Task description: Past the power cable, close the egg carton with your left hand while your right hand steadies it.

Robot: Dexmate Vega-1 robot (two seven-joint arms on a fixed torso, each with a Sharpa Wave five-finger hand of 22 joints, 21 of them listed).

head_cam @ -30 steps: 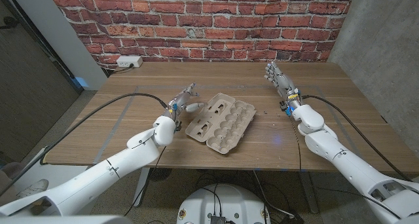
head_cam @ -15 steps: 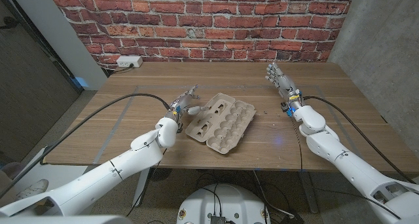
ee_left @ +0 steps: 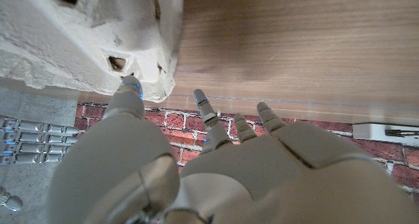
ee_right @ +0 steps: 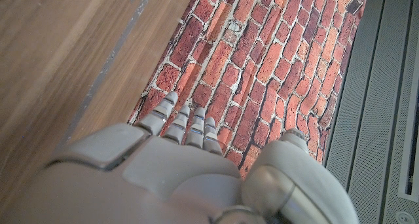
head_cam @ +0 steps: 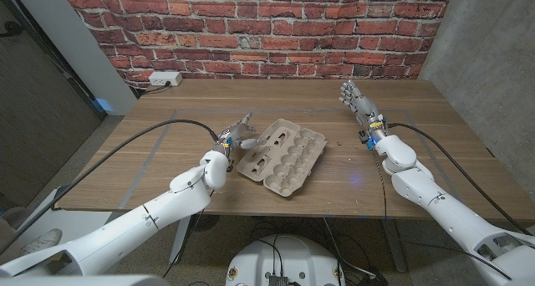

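I see one egg carton (head_cam: 282, 157) lying open near the middle of the table (head_cam: 435, 152), set at an angle, its cups facing up and holding nothing that I can make out. My left robot hand (head_cam: 236, 134) is at the carton's left end, fingers spread and gripping nothing; in the left wrist view one fingertip (ee_left: 129, 88) sits right against the carton's (ee_left: 85, 34) pulpy corner, though I cannot tell whether it presses on it. My right robot hand (head_cam: 354, 99) is well apart from the carton, over the far right part of the table, its fingers straight, close together and empty. Two black cables run over the table, one (head_cam: 134, 138) along my left arm and one (head_cam: 435, 140) along my right; neither crosses the carton. One white power strip (head_cam: 163, 79) lies at the table's far left edge against the brick wall (head_cam: 251, 27).
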